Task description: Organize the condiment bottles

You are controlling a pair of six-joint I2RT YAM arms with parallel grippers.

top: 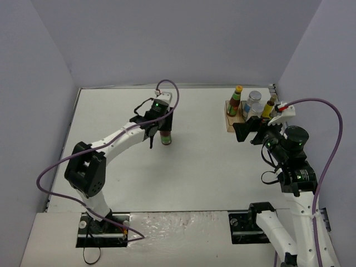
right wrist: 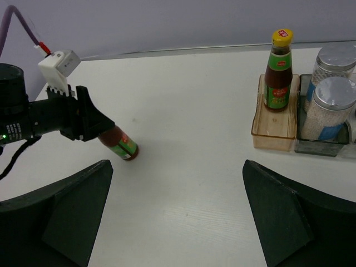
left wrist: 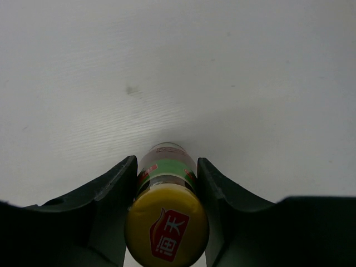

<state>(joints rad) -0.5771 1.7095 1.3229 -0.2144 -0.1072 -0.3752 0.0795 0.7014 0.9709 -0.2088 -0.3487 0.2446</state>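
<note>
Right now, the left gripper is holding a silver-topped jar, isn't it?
Not quite. The left gripper is holding a yellow-capped bottle, not a silver-topped jar. The left wrist view shows the bottle squeezed between its fingers. The jars stand in the tray.

The left arm is reaching forward and inward, its elbow bent and its wrist pointing down. The left hand [top: 160, 131] is clamping both fingers [left wrist: 119, 189] against the sides of a yellow-capped bottle [left wrist: 167, 225], cap toward the palm. The right arm is standing folded above its base. The right hand [top: 248, 133] is pointing leftward, its fingers [right wrist: 72, 206] spread wide apart.
</note>
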